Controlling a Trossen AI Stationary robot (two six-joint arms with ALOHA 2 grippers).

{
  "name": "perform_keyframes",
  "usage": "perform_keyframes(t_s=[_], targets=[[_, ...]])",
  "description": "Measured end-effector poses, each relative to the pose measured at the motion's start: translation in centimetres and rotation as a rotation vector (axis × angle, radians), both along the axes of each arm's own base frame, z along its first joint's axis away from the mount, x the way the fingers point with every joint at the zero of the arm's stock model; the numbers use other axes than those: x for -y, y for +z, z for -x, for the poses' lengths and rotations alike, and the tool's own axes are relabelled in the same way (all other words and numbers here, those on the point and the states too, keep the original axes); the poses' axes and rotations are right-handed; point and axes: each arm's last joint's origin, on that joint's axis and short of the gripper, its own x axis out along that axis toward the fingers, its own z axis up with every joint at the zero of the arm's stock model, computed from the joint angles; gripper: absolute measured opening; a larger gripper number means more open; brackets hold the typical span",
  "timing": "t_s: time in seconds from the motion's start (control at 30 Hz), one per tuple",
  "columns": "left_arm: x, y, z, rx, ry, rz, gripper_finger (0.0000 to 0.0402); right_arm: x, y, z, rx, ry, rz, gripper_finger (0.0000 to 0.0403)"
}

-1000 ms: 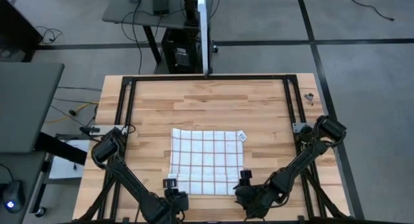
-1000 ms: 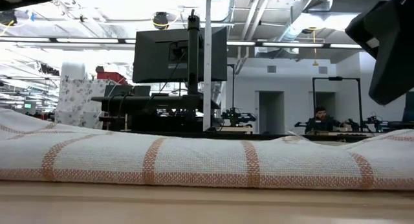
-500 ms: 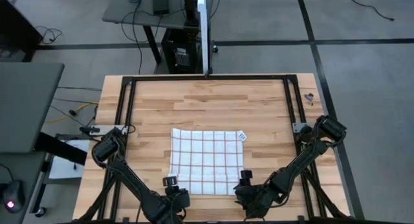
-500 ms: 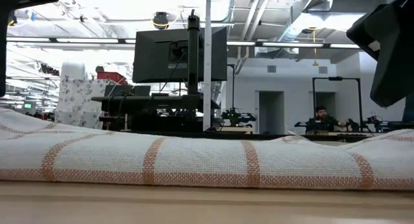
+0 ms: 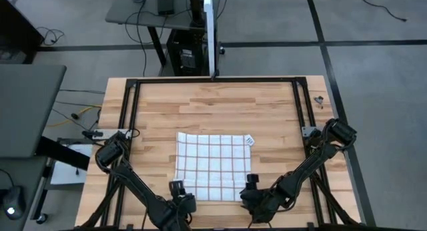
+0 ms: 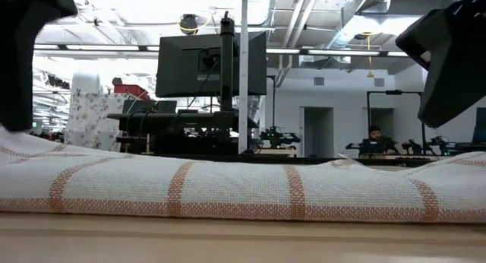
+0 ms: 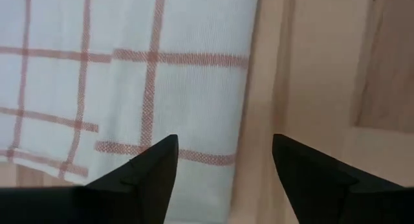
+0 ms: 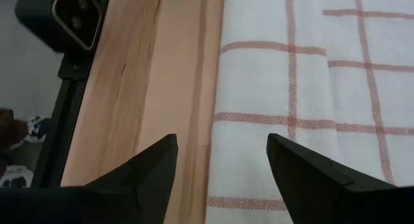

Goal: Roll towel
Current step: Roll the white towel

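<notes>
On the wooden table (image 5: 220, 104), toward its near edge, the towel (image 5: 213, 165) lies with its near edge folded over. The left gripper (image 7: 223, 160) hangs over the towel's near left corner with its fingers part open, gripping nothing. The right gripper (image 8: 220, 160) hangs over the near right corner, likewise part open and empty.

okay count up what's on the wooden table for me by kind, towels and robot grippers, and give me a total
Towels: 1, the checked towel, its near edge folded over.
Grippers: 2, the left gripper and the right gripper, both open at its near corners.
Total: 3
</notes>
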Motion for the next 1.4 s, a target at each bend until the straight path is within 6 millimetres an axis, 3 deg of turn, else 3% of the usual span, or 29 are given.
perform_keyframes(t_s=[0.37, 0.53, 0.77, 1.23, 1.4], targets=[[-1.1, -2.7, 0.7, -0.019, -0.050, -0.035, 0.0229, -0.1, -0.1, 0.1, -0.002, 0.010, 0.007, 0.0232], [-1.1, -2.8, 0.6, -0.018, -0.091, -0.055, 0.0229, -0.5, -0.3, 0.5, -0.006, 0.025, 0.012, 0.0232], [-1.1, -2.8, 0.6, -0.011, -0.089, -0.057, 0.0228, -0.8, -3.1, 1.1, -0.068, -0.003, 0.124, 0.0232], [-1.1, -2.9, 0.5, -0.003, -0.096, -0.067, 0.0227, -0.1, -4.3, 0.8, -0.077, -0.058, 0.192, 0.0232], [-1.1, -2.9, 0.5, -0.008, -0.138, -0.086, 0.0201, 0.1, -4.4, 0.8, -0.087, -0.044, 0.214, 0.0220]])
